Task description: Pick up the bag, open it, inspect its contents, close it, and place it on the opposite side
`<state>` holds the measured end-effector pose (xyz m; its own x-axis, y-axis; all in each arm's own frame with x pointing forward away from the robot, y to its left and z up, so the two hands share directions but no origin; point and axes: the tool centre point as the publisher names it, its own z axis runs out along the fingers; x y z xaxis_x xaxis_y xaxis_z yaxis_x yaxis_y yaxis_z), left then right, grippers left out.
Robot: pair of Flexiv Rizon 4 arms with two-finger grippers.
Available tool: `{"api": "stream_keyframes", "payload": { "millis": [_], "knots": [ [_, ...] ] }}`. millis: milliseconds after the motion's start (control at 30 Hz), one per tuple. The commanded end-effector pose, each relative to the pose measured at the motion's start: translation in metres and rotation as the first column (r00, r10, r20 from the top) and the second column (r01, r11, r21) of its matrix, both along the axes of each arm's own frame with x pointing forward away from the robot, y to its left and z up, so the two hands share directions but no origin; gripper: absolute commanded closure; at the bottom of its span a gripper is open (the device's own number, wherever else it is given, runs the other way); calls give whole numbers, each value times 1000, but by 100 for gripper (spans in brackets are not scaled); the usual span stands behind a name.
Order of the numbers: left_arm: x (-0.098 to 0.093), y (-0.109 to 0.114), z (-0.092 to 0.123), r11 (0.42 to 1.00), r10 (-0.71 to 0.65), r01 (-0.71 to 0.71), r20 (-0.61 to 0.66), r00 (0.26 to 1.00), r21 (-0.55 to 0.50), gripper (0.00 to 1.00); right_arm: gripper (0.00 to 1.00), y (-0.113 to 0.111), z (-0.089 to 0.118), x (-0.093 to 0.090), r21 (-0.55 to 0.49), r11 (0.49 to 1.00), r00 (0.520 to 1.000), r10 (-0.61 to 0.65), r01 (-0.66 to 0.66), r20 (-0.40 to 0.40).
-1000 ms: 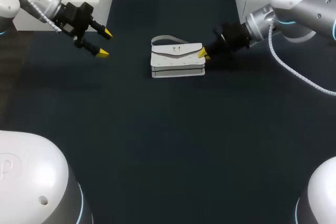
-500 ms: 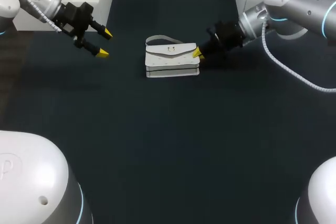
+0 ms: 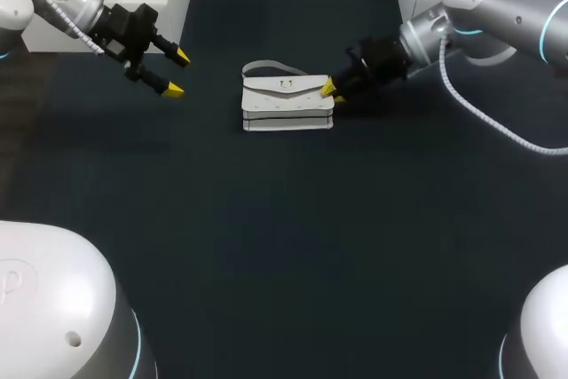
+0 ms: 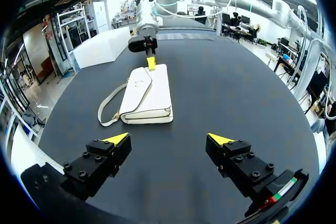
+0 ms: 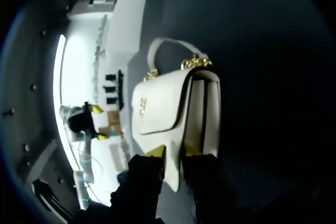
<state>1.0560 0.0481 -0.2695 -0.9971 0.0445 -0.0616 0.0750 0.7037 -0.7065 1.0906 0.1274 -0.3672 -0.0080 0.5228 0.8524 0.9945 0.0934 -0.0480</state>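
bag (image 3: 288, 106), white, lies on the dark table (image 3: 284, 246), a little beyond the middle, with its strap (image 3: 266, 67) looped on the table at its far side. right gripper (image 3: 329, 89) comes in from the right and sits at the bag's right end. in the right wrist view its yellow tips stand close together, with the edge of the front panel below the flap (image 5: 157, 111) pinched between them, one finger on each face. left gripper (image 3: 175, 75) hangs over the table's far left part, well apart from the bag, its fingers spread wide with nothing between them. in the left wrist view the bag lies ahead of those open fingers, with the right gripper at its far end.
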Motion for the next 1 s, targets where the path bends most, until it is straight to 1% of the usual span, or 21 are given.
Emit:
{"api": "stream_keyframes", "payload": {
  "millis": [33, 133, 200, 300, 367, 500, 600, 667, 767, 800, 1000],
  "knots": [
    [0, 0, -1, 1000, 0, 0, 2, 1000, -3, 0, 0, -5, 16, -4, -80, 997, 1000, -6, 7, 13],
    [0, 0, -1, 1000, 0, 0, 2, 1000, -3, 0, 0, -9, 32, -7, -163, 987, 999, 6, 0, 34],
    [0, 0, -1, 1000, 0, 0, 2, 1000, -3, 0, 0, -10, 46, -10, -200, 980, 997, 38, -23, 71],
    [0, 0, -1, 1000, 0, 0, 2, 1000, -3, 0, 0, -6, 66, -14, -270, 960, 986, 107, -70, 125],
    [0, 0, -1, 1000, 0, 0, 2, 1000, -3, 0, 0, -1, 77, -17, -324, 940, 972, 169, -108, 166],
    [10, -11, 5, 1000, -26, 26, 21, 999, 8, 0, 0, 8, 94, -24, -463, 873, 920, 297, -154, 255],
    [17, -17, 8, 999, -39, 39, 28, 999, 7, 0, 0, 10, 100, -30, -536, 828, 877, 372, -165, 305],
    [21, -21, 9, 999, -53, 52, 39, 998, 12, 0, 0, 11, 101, -32, -566, 804, 842, 425, -183, 332],
    [27, -26, 10, 998, -62, 61, 40, 997, 24, 0, 0, 11, 101, -34, -617, 762, 800, 489, -197, 348],
    [28, -27, 11, 998, -64, 63, 41, 997, 30, 0, 0, 12, 101, -34, -629, 748, 787, 511, -210, 344],
    [36, -30, 13, 995, -75, 73, 33, 997, 75, 0, 0, 14, 103, -37, -745, 624, 703, 639, -236, 312]
  ]
}}
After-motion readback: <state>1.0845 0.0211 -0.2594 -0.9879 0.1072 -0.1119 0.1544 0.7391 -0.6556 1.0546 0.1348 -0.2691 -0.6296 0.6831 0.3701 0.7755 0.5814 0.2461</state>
